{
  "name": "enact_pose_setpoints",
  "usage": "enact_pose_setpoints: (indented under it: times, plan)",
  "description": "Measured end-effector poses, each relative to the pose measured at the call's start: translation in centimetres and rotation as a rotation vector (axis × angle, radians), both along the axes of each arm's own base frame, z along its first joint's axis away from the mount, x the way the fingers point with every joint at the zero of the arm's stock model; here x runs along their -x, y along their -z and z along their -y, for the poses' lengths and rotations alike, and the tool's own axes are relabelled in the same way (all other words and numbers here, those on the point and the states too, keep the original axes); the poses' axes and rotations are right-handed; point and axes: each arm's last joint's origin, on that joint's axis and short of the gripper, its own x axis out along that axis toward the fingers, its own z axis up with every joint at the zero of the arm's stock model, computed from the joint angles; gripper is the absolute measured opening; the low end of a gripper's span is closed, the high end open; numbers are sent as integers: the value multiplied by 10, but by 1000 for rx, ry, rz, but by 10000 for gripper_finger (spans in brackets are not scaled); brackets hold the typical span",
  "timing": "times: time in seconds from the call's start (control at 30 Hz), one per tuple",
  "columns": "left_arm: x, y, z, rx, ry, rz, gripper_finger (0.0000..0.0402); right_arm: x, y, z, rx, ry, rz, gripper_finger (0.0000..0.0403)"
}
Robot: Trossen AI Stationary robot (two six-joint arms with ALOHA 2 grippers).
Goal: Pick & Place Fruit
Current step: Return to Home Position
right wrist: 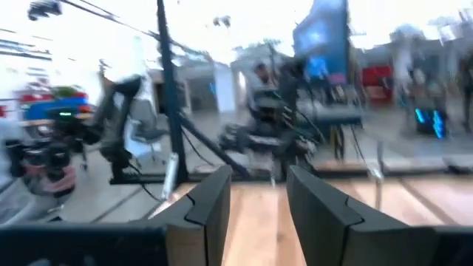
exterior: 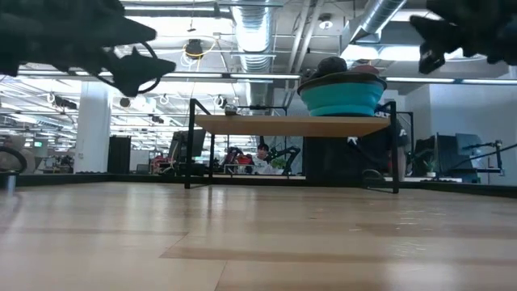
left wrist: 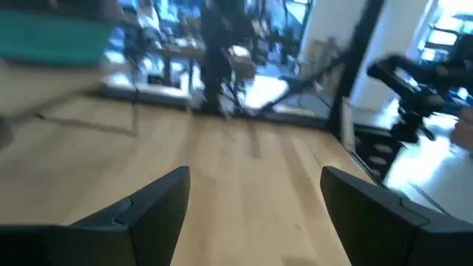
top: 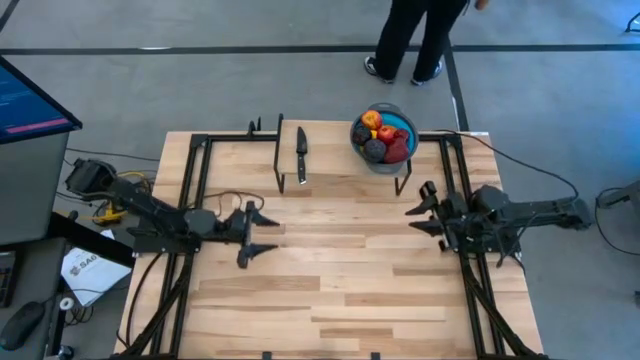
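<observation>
As far as the high view shows, the picking looks done: the fruit (top: 383, 137) lies heaped in the blue bowl (top: 407, 124), red, orange and dark purple pieces too bunched to count; none shows loose on the table (top: 340, 290); the bowl stands at the right end of the shelf (top: 345, 165), and the knife (top: 301, 155) lies on the shelf to its left, apart from it; the left gripper (top: 266, 233) and the right gripper (top: 415, 210) hang over bare wood, well apart from bowl and shelf, both with fingers spread and holding nothing; a person (top: 415, 40) stands beyond the table's far edge; what I judge to be left is only parking the arms.

From the low view, the bowl (exterior: 343, 99) rests on the shelf's (exterior: 291, 125) right end, with fruit (exterior: 363, 70) rising just above its rim; the tabletop before the shelf shows no fruit.

Seen from the left wrist, the left gripper (left wrist: 255, 199) is wide open with only wood between its fingers; the bowl (left wrist: 52, 33) shows large at the upper left edge.

Seen from the right wrist, the right gripper (right wrist: 259, 199) stands open by a narrower gap, also empty.
</observation>
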Motion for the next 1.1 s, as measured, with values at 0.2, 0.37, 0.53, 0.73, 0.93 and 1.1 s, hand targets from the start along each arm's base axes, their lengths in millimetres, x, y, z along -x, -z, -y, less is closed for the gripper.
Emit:
enact_pose_setpoints:
  times: [0.2, 0.37, 0.53, 0.73, 0.93, 1.1]
  plan:
    - [8, -18, -35, -38, -75, 77, 296, 2, 18, -1, 5, -47, -9, 130]
    - [27, -23, -61, -92, -199, 20, 296, 1, 25, -2, 68, -42, -71, 129]
    - [51, -30, -74, -167, -306, 24, 296, 0, 34, -2, 59, -45, -164, 128]
    - [77, -35, -77, -162, -248, 89, 296, 0, 39, -2, 59, -46, -224, 130]
    - [86, -17, -71, -117, -169, 177, 296, 0, 39, -2, 59, -45, -225, 128]
    - [79, -1, -67, -137, -142, 134, 296, 0, 41, -2, 60, -44, -242, 130]
